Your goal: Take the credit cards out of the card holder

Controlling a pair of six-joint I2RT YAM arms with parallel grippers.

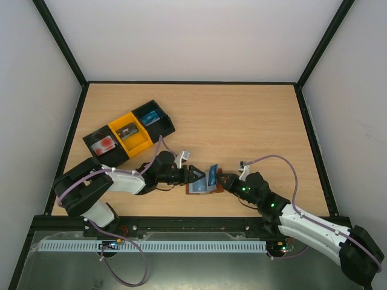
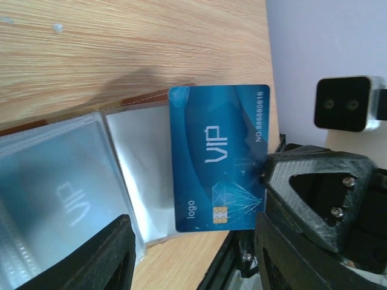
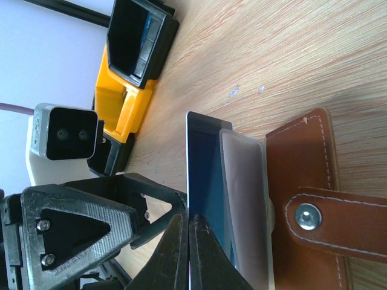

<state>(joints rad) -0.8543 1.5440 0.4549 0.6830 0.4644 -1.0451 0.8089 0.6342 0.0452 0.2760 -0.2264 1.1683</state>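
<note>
A blue card (image 2: 217, 157) marked "VIP" and "logo" is pinched by the closed right gripper (image 3: 188, 225) at the opened card holder (image 3: 314, 181) on the surface (image 1: 242, 121). The left gripper (image 2: 193, 244) is spread open.

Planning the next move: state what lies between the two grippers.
The blue card, over the open card holder, sits between left gripper and right gripper; top view shows it.

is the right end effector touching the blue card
Touching. The right wrist view shows the right end effector shut, pinching the edge of the blue card.
</note>
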